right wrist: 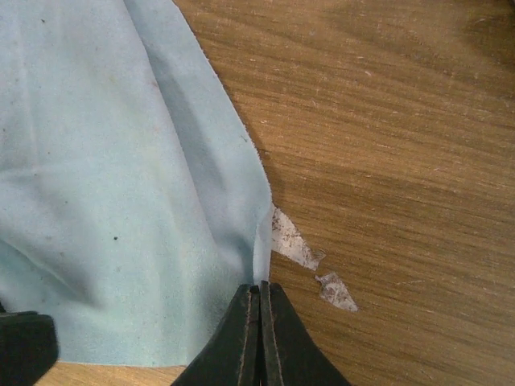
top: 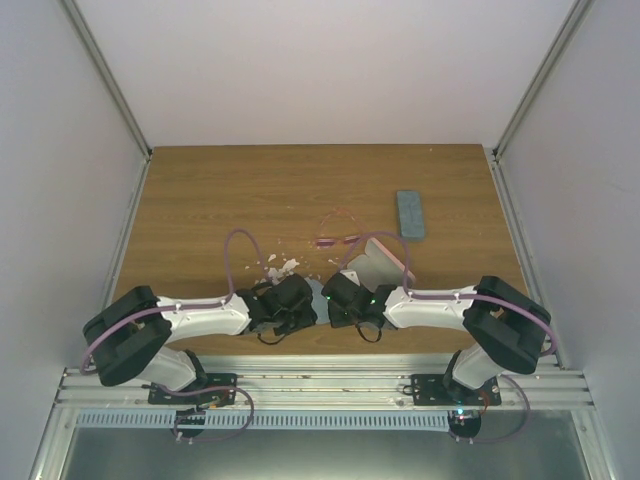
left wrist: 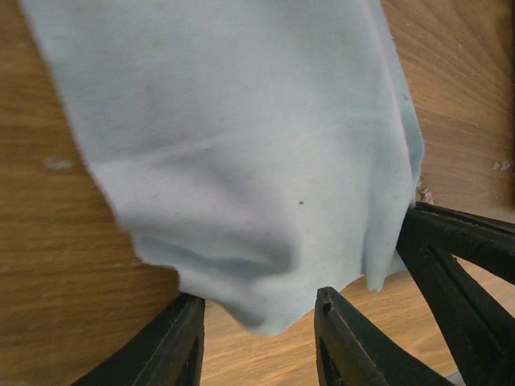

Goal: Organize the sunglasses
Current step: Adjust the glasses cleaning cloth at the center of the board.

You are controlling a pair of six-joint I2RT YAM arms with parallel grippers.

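Jaws of the right gripper (right wrist: 259, 301) are clenching on the cloth (right wrist: 105, 201) edge; those of the left gripper (left wrist: 259, 299) are standing released around a fold. The pink sunglasses (top: 338, 230) are lying beyond both jaws: light, thin, fragile, likely best taken by the bridge.

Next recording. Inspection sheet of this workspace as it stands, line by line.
Surface: wooden table, white scuffs near the middle.
Job's things: pink sunglasses lying mid-table; dark pair not seen.
Clutter: light blue cloth; blue-grey case; pink case, apparently open.
Grippers: right gripper shut on cloth edge; left gripper open around sagging cloth.
Cables: purple cable looped at each arm.
Surroundings: pale walls, metal rail in front.
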